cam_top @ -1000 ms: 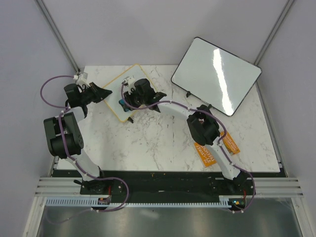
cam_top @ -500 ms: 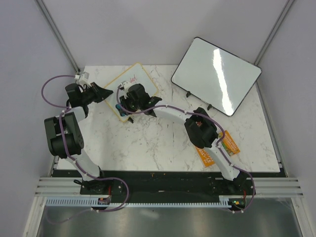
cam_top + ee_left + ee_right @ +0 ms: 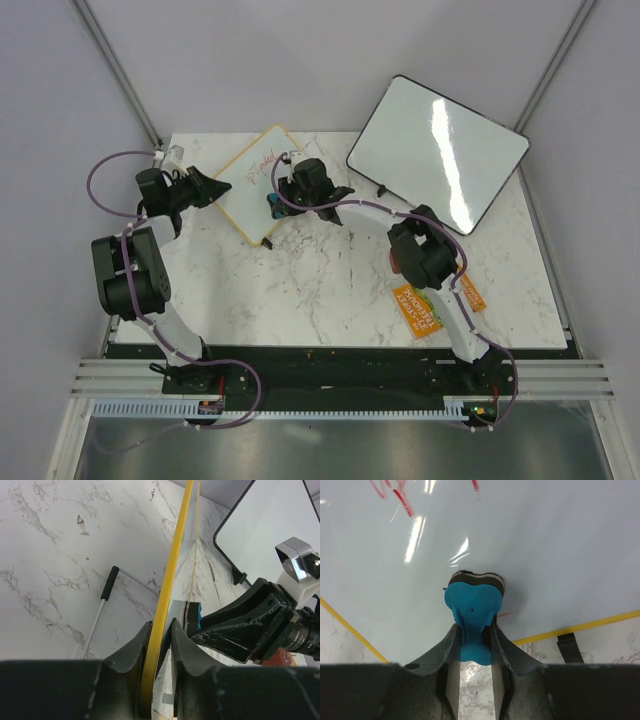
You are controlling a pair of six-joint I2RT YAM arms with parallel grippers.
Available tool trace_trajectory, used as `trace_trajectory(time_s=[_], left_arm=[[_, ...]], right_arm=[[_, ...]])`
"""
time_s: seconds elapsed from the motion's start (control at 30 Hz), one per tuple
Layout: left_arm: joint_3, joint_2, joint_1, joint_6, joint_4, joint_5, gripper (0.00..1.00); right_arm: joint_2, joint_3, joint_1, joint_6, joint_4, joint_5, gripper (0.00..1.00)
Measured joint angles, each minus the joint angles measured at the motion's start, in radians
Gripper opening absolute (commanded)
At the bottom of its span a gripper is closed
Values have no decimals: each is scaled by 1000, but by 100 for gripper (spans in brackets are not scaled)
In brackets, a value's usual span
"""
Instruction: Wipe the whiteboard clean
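The whiteboard (image 3: 248, 185), small with a yellow frame, stands tilted on the marble table at the back left. Red scribbles (image 3: 262, 161) show near its upper edge. My left gripper (image 3: 207, 188) is shut on the board's left edge; in the left wrist view the yellow frame (image 3: 171, 575) runs between its fingers (image 3: 134, 652). My right gripper (image 3: 284, 200) is shut on a blue eraser (image 3: 275, 207), which presses on the board's lower right part. In the right wrist view the eraser (image 3: 472, 602) lies flat on the white surface (image 3: 545, 540), with red marks (image 3: 395, 495) at the top left.
A larger black-framed whiteboard (image 3: 438, 150) leans at the back right. Two orange packets (image 3: 420, 307) lie by the right arm's elbow. A thin rod with a black tip (image 3: 106, 584) lies on the marble behind the small board. A black foot (image 3: 568, 645) sits under the board's edge.
My right gripper swept the eraser left across the board, then back to its right side. The red scribbles near the top edge are now uncovered. The left gripper kept its hold.
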Motion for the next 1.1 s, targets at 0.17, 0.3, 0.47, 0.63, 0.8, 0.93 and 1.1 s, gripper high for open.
trace_trajectory(time_s=[0.17,0.3,0.47,0.63,0.8,0.93,1.1], left_arm=[[0,0,0,0,-4,-3,2],[-1,-1,0,0,-5,-5,2],[-23,-25,0,1,-8,-17,2],[-34,-37,-1,2,-12,-25,2],[-34,-43,-2,10,-14,-27,2],[-41,-60,-7,26,-18,-33,2],[-69,-101,-6,32,-23,-56,2]], right_arm=[[0,-2,-18,19,2,17,0],[0,-2,-31,26,1,38,0],[0,-3,-47,30,1,65,0],[4,-3,-60,35,10,77,0],[4,-7,-62,42,32,64,0],[4,-16,-58,41,55,53,0],[3,-18,-28,-4,78,79,0]])
